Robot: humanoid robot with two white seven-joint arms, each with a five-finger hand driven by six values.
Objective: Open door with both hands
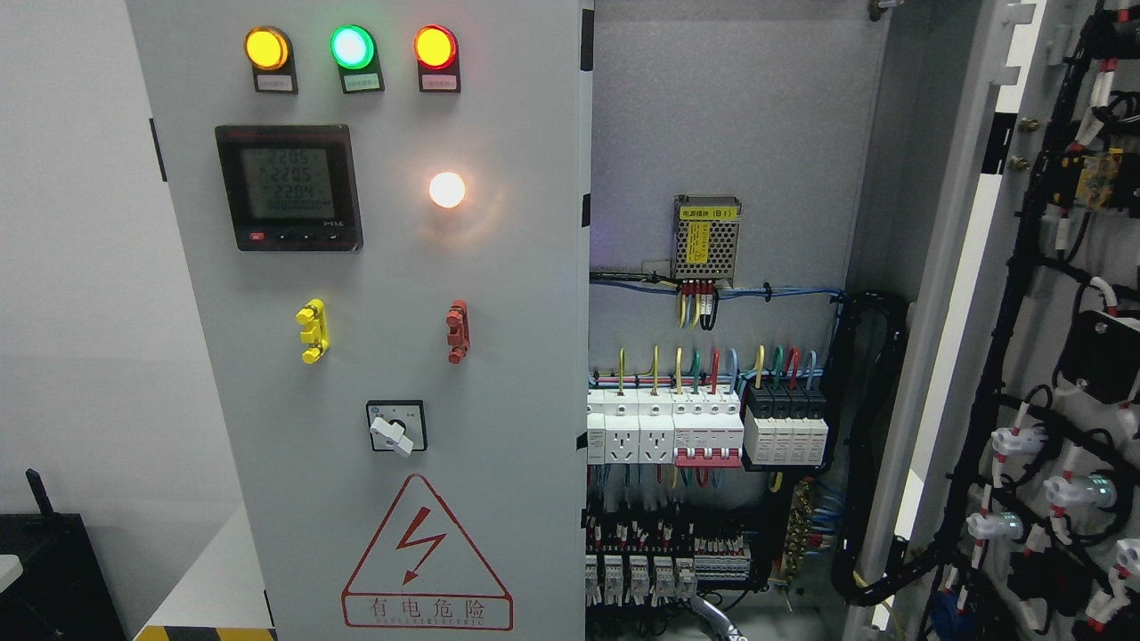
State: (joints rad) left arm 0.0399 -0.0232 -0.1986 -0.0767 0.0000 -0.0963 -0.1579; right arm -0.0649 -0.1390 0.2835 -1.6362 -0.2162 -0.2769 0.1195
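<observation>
The grey cabinet's left door (499, 374) faces me and covers the left half. It carries yellow (266, 48), green (353, 47) and red lamps (435, 46), a digital meter (289, 187), a lit white lamp (446, 190), a yellow handle (313, 331), a red handle (458, 331), a rotary switch (395, 428) and a red warning triangle (426, 561). The right door (971, 294) is swung open to the right, its inner side with black wiring (1024, 267) showing. Neither of my hands appears in the head view.
Inside the cabinet are a small power supply (707, 237), rows of breakers (704, 432) with coloured wires, and terminal blocks (641, 570). A thick black cable bundle (868, 445) runs to the open door. A small grey curved piece (718, 623) pokes in at the bottom edge. A dark box (53, 579) stands lower left.
</observation>
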